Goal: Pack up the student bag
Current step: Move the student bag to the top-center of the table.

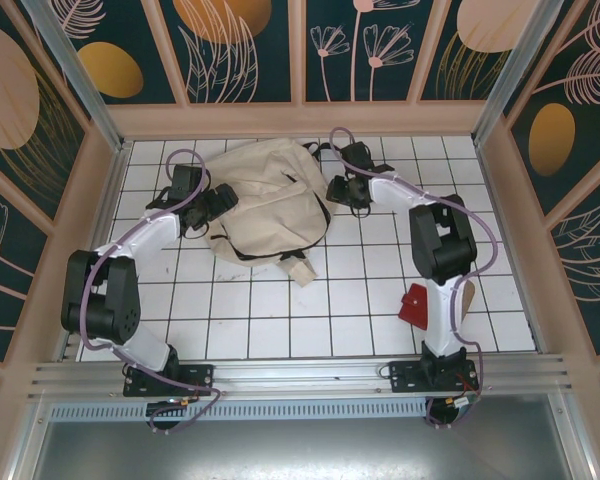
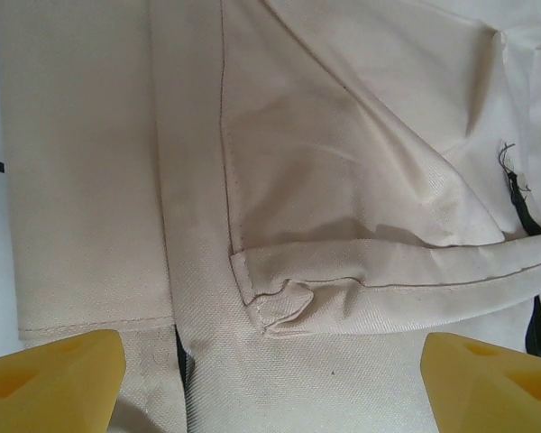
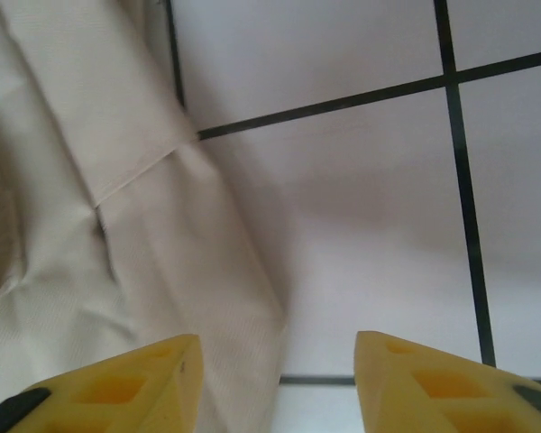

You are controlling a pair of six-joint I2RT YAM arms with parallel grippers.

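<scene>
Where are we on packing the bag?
Done: nothing visibly packed. The bag lies slumped on the table.
In hand: the left pincer hangs open over its fabric and the right pincer is closing at its edge; neither grips anything.
Left: probably all of the loading. A red item lies outside the bag, by the right arm's base.

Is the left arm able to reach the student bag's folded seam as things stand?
Probably yes: the left end effector hangs open right over the student bag, with the folded seam straight ahead and nothing in between.
</scene>
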